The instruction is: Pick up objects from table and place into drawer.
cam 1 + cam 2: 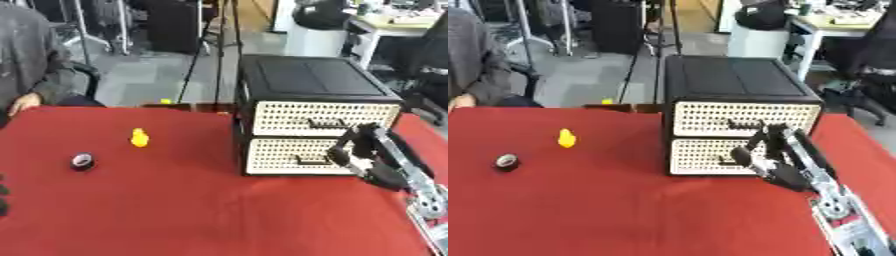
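Yellow object (139, 138), black roll (82, 161) well left of drawer unit (311, 115)

One table (175, 215) with a red cloth. On it stands one black cabinet (306, 75) with two drawers: an upper drawer (280, 117) and a lower drawer (271, 156), each with one handle. Two small things lie on the cloth: one yellow object (139, 138) and one dark round object (82, 161). One robot hand, the right hand (343, 155), shows fully; the left hand (3, 197) shows only at the edge.
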